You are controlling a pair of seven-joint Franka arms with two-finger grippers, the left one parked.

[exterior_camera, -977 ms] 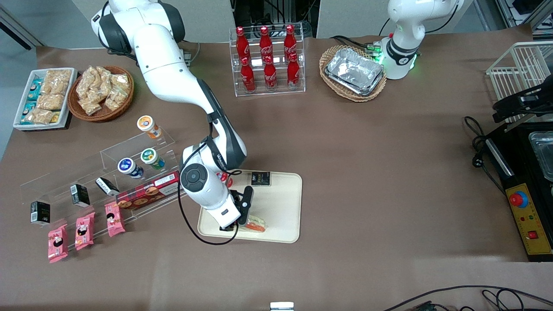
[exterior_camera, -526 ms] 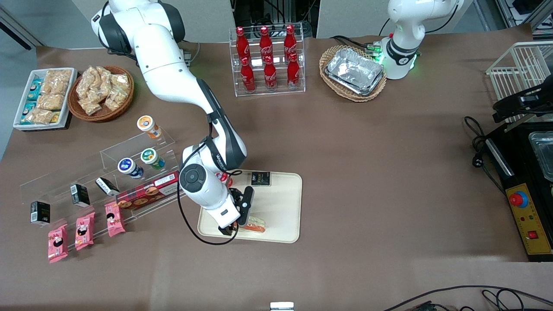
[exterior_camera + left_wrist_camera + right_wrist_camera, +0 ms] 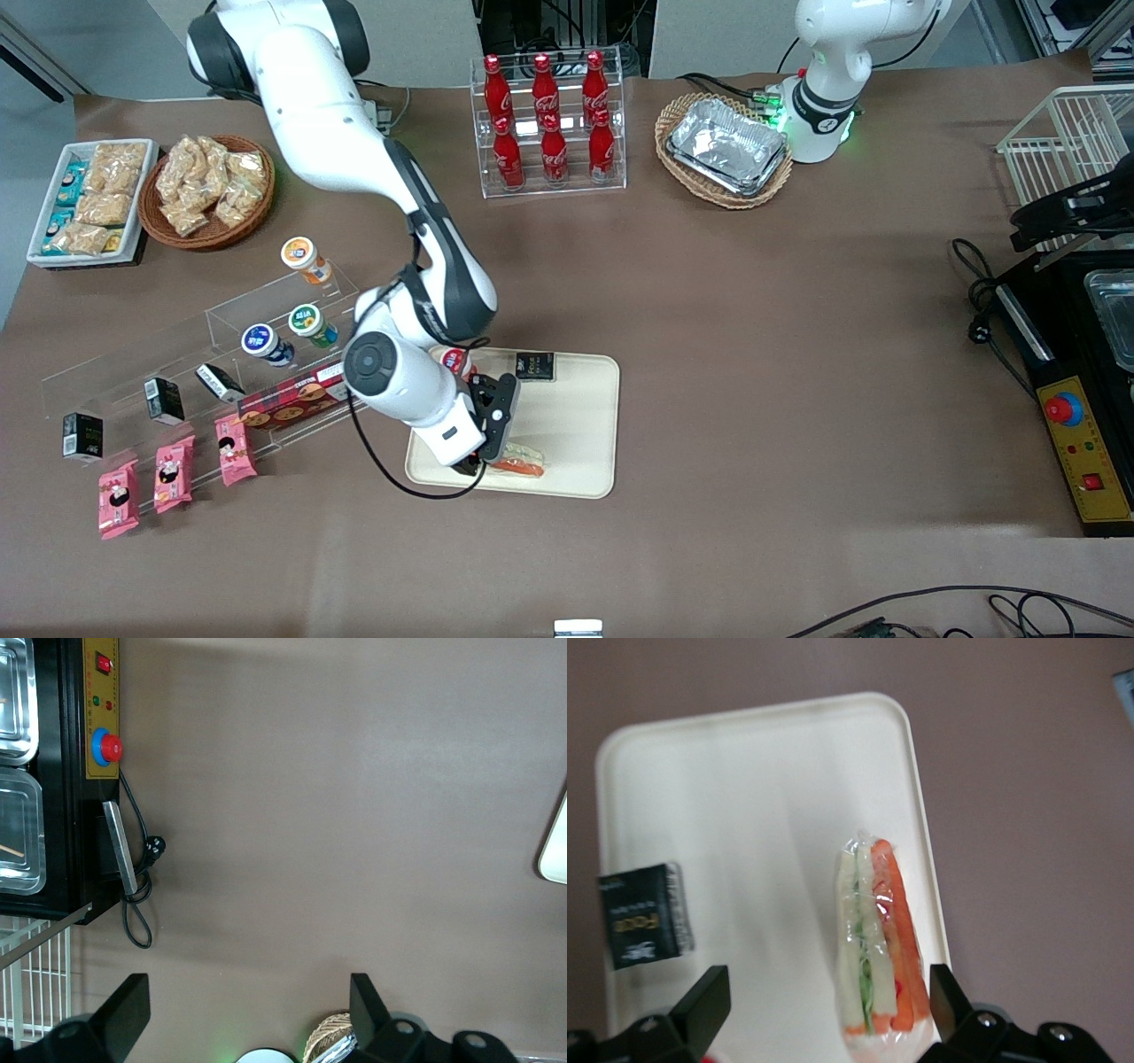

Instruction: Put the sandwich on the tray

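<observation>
The clear-wrapped sandwich (image 3: 519, 462) with green and orange stripes lies flat on the cream-beige tray (image 3: 576, 425), at the tray's edge nearest the front camera. In the right wrist view the sandwich (image 3: 877, 948) rests on the tray (image 3: 762, 806) close to its rim. My gripper (image 3: 489, 425) is above the tray beside the sandwich. It is open and holds nothing; in the right wrist view my gripper (image 3: 828, 1010) has its fingers wide apart, clear of the sandwich.
A small black packet (image 3: 535, 365) lies on the tray's edge farther from the camera. A long red biscuit box (image 3: 301, 399) and an acrylic stand with cups (image 3: 306, 323) sit toward the working arm's end. Pink snack packets (image 3: 168, 474) lie nearer the camera.
My gripper has risen and drawn back from the sandwich toward the working arm's end. The sandwich stays lying on the tray.
</observation>
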